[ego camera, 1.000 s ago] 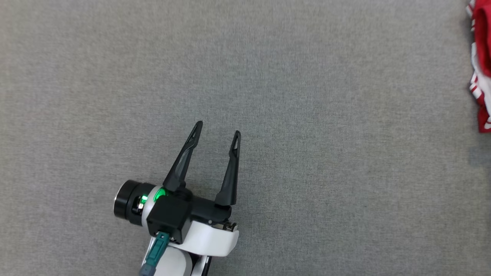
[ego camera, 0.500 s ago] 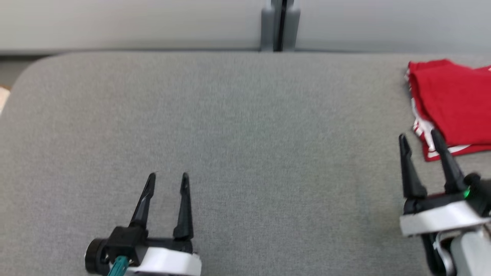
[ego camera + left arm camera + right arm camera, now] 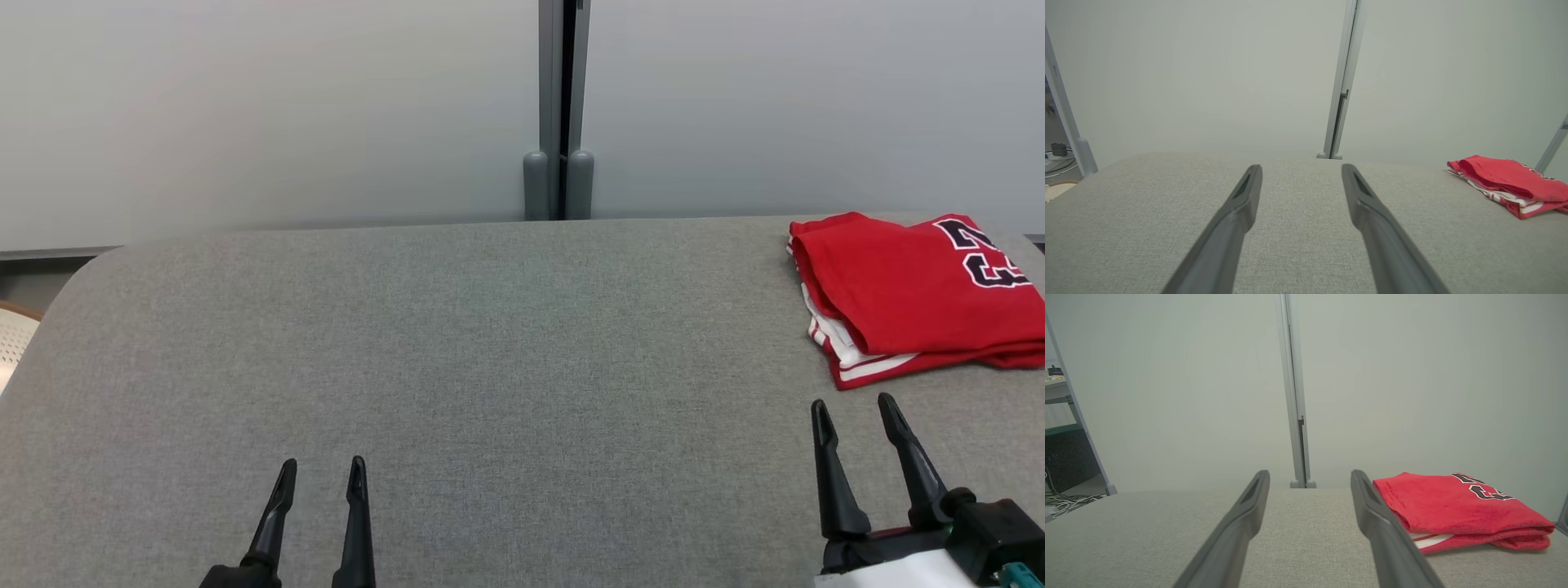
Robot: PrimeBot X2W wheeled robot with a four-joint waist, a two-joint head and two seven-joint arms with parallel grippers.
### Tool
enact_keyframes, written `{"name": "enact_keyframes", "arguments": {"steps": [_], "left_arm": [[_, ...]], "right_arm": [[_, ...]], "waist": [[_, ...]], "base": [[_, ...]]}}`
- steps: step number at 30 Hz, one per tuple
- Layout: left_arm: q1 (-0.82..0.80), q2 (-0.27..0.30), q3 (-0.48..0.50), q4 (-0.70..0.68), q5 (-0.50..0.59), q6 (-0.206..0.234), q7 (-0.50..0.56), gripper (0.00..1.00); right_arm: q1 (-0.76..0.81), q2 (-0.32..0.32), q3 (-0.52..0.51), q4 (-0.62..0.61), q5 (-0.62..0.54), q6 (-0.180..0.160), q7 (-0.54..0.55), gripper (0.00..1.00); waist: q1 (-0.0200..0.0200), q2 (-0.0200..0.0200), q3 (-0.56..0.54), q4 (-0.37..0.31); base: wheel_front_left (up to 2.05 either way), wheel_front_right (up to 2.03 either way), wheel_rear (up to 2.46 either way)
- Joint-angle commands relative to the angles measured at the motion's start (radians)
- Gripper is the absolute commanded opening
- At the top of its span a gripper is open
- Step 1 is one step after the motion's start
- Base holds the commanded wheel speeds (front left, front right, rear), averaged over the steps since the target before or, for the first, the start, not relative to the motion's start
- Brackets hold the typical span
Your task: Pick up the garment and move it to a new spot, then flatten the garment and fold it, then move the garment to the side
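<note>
2 grippers are shown over the near edge of the table [image 3: 490, 343], the left gripper [image 3: 322, 464] and right gripper [image 3: 851, 402] each with fingers spread, nothing grasped. The folded red garment [image 3: 906, 302] is laid at the table's far right corner.

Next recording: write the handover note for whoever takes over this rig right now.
Left gripper: open, empty, over the table at its near left.
Right gripper: open, empty, near the garment but not touching it.
Garment: red jersey, folded, lying at the table's far right.
Done, judging by how it lies: folded and set aside.
Left: apparently nothing.
</note>
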State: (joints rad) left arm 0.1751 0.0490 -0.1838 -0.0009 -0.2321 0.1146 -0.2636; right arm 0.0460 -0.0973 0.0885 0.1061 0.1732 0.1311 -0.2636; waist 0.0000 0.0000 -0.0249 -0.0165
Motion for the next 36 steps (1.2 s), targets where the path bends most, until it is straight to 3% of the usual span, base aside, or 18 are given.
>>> {"name": "enact_keyframes", "arguments": {"steps": [1,7,23,24,28,36], "left_arm": [[0.017,0.004,0.007,0.003,0.0,-0.01,-0.001,1.0],[0.035,0.004,0.007,0.019,0.015,-0.025,-0.001,1.0],[0.037,0.003,0.0,0.042,0.003,-0.016,-0.001,1.0],[0.039,0.0,-0.004,0.042,0.001,-0.019,0.0,0.0],[0.051,-0.003,-0.008,0.076,-0.004,-0.019,0.001,0.0],[0.018,0.009,0.012,0.085,-0.168,-0.04,0.03,0.0]], "right_arm": [[0.024,0.007,-0.003,-0.01,-0.01,-0.001,0.0,1.0],[0.059,0.022,0.001,-0.017,-0.011,-0.001,0.0,1.0],[0.071,0.025,-0.007,-0.014,-0.016,-0.001,0.0,1.0],[0.062,0.026,-0.007,-0.013,-0.01,0.0,0.0,0.0],[0.079,0.03,-0.005,0.02,-0.002,0.0,0.001,0.0],[0.054,0.023,-0.016,0.03,0.166,0.0,0.033,0.0]], "waist": [[0.0,0.0,-0.019,-0.009],[0.0,0.0,-0.04,-0.021],[0.0,0.0,-0.048,-0.024],[0.0,0.0,-0.048,-0.024],[0.0,0.0,-0.048,-0.024],[0.0,0.0,-0.043,-0.021]], "base": [[0.0,0.0,0.0],[0.0,0.0,0.0],[0.0,0.0,0.0],[0.0,0.0,0.0],[0.0,0.0,0.0],[0.0,0.0,0.0]]}}
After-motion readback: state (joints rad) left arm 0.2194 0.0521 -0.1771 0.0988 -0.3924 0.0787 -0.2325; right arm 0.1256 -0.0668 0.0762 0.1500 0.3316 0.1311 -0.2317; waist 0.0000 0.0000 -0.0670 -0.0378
